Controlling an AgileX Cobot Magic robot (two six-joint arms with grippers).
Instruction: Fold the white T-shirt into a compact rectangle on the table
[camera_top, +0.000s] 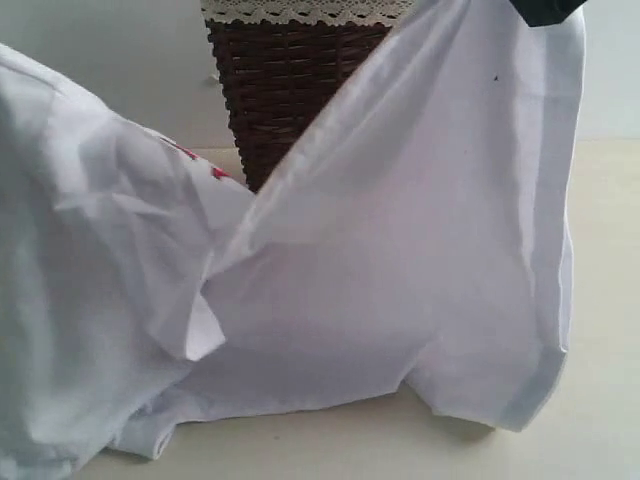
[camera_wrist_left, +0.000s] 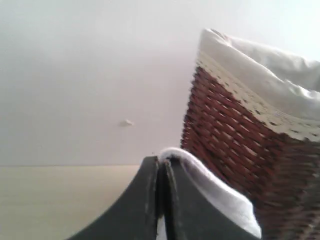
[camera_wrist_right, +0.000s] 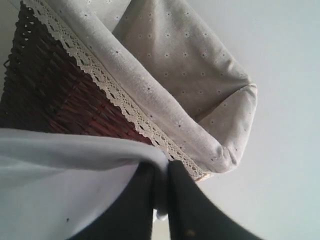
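My exterior camera sits low and close, looking level across the table (camera_top: 600, 420). The white T-shirt (camera_top: 400, 250) fills most of its frame, with the wicker basket (camera_top: 290, 90) at top centre. Each wrist camera looks along its own pressed-together fingers, left gripper (camera_wrist_left: 161, 200) and right gripper (camera_wrist_right: 161, 200), from very near that basket, which all three views share.

Setting: a laundry corner is indicated; home or test room cannot be told. Evidence noted: wicker basket (camera_top: 290, 100), lined with dotted cloth (camera_wrist_right: 165, 55) and edged with lace (camera_top: 300, 10); white T-shirt (camera_top: 420, 250); plain cream table (camera_top: 605, 300); bare white wall (camera_wrist_left: 75, 75) behind.
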